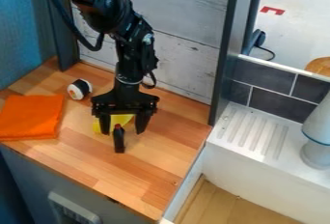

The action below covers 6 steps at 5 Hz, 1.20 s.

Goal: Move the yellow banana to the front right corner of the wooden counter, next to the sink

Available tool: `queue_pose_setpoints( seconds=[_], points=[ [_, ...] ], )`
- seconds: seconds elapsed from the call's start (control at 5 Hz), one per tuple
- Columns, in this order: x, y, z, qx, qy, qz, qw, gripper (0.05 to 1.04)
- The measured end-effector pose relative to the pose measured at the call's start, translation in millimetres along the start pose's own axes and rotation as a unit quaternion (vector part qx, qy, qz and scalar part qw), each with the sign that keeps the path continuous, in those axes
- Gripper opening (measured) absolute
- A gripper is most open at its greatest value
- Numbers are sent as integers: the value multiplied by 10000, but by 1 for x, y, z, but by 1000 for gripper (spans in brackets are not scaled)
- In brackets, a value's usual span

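Hanging over the wooden counter [119, 177], the gripper [122, 132] is released, its 2 fingers apart. Camera view: a red-capped black bottle [119, 142] stands near the fingertips, with a yellow object [120, 119] behind; an orange cloth [31, 117] and a black-and-white roll [79, 89] lie toward the left edge.

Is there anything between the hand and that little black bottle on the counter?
Nothing visible. The open hand hangs right by the black bottle. The yellow thing shows behind the bottle, and the orange cloth lies off to the side.
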State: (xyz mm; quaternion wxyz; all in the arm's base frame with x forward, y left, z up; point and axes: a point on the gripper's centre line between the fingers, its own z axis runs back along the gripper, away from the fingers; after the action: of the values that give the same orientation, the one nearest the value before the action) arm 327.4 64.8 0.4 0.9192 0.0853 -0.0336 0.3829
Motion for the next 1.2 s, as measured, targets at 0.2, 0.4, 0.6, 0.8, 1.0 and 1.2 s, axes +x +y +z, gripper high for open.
queue_pose_setpoints(
  seconds=[0.2,0.4,0.6,0.8,1.0,1.2],
  points=[
    [-5,2,-10,93,133,-11,9999,1000],
    [-6,3,-1,21,138,-53,9999,1001],
    [-2,1,20,-262,65,-9,9996,1001],
    [7,11,42,-518,-16,176,9985,1001],
    [7,21,65,-732,89,84,9972,1001],
    [14,23,68,-799,119,-494,9955,1000]
  ],
)
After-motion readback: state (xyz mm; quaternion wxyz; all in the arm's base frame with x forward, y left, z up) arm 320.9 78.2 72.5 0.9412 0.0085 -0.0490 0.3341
